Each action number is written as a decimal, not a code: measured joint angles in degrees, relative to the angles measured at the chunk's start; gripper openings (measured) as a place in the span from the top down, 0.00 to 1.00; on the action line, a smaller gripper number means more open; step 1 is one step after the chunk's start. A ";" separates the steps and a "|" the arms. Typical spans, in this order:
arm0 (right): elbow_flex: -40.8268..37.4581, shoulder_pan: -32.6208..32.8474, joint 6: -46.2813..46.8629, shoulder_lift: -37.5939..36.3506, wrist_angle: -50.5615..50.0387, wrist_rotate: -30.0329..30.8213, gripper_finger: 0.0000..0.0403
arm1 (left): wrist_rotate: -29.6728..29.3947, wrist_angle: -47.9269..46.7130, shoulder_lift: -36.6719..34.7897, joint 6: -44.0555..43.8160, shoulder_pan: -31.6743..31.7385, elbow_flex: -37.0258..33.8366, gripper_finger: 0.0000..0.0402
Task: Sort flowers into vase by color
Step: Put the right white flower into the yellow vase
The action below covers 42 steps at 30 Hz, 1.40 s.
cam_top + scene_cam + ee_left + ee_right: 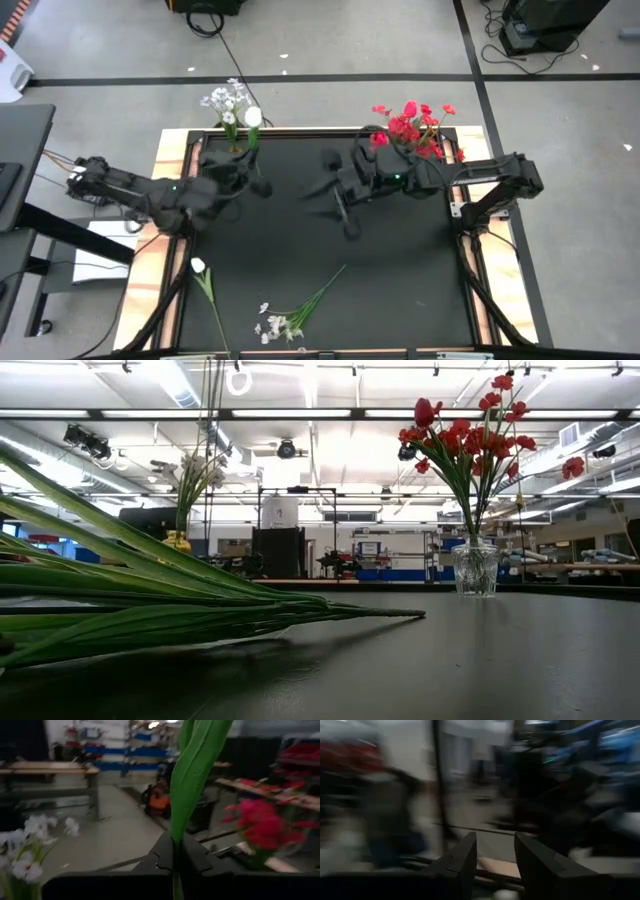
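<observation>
The left gripper [250, 160] is at the far left part of the dark worktop [400, 280], its fingers closed on the green stem of a white flower [253, 117]. In the left wrist view the stem and a broad green leaf [192, 775] rise straight out from between the closed fingers [165, 855]. Just beside this gripper, on its outer side at the far edge of the worktop, a bunch of white flowers [226, 102] stands upright; the vase that holds them cannot be made out from above. The held bloom sits right next to that bunch.

The right gripper [335, 190] hangs over the middle of the worktop, well apart from the left one, with its two fingers [465, 860] parted and nothing between them. Behind this arm, at the far right corner, red flowers [415, 125] stand in a clear glass vase [475, 568]; the low view shows them upright, with the blooms spread above the rim.

Two more stems lie flat on the worktop, toward the near edge and well away from both grippers. One is a single white flower [198, 266] near the left edge, below the left arm. The other is a sprig of small white blooms [280, 325] with its thin green stem pointing up toward the middle, below the right gripper. Long green leaves [120, 600] fill the left of the low view, lying on the worktop.
</observation>
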 joint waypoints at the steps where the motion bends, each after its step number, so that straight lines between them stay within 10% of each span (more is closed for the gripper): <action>1: 0.00 0.12 -2.35 0.02 -0.10 4.09 0.65 | 1.41 -2.83 0.39 -2.87 2.48 0.00 0.97; 9: 0.02 -4.38 -6.70 -0.82 -9.42 26.26 0.68 | 6.52 -13.72 0.22 -8.74 16.84 -0.09 0.97; 14: -0.07 -11.91 1.09 -0.53 -16.37 23.51 0.70 | 17.54 -5.88 -0.60 -1.18 26.26 -4.46 0.97; 21: -0.07 -18.05 3.51 -1.57 -17.86 17.74 0.70 | 46.43 31.08 0.34 3.09 40.25 -17.97 0.97; 26: -0.04 -19.65 1.11 -2.87 -16.71 17.20 0.70 | 55.80 34.00 0.66 5.77 42.03 -21.89 0.97; 42: -0.02 -31.23 4.42 -6.02 -21.20 10.19 0.73 | 57.30 57.22 -9.81 9.77 39.35 -42.69 0.97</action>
